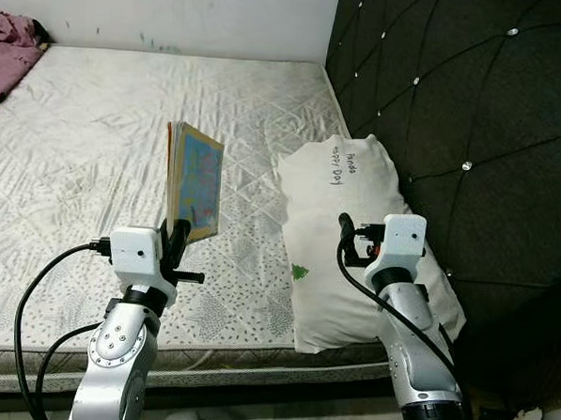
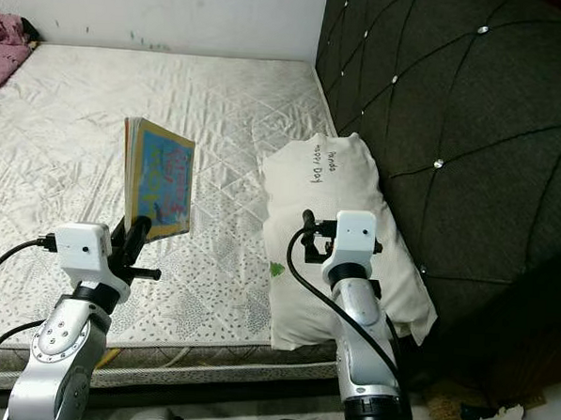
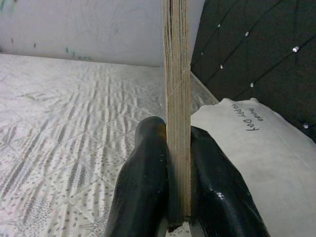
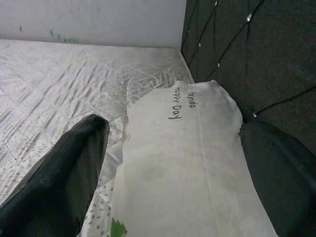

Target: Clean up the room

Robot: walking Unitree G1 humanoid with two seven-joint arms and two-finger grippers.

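Observation:
A colourful picture book point(image 1: 194, 182) stands upright above the mattress point(image 1: 95, 163), its lower edge clamped by my left gripper point(image 1: 178, 235). In the left wrist view both black fingers point(image 3: 143, 182) press on the book's two covers point(image 3: 177, 123). My right gripper point(image 4: 173, 168) hangs open over a white pillow point(image 1: 355, 233) with "Happy Day" written on it; the right gripper's fingers point(image 4: 64, 168) spread to either side of the pillow point(image 4: 182, 163) without touching it.
A dark tufted headboard point(image 1: 455, 106) rises along the right side of the bed. A pink cloth point(image 1: 11, 50) lies at the far left corner by the white wall point(image 1: 178, 12). The mattress's front edge point(image 1: 235, 363) runs just below my arms.

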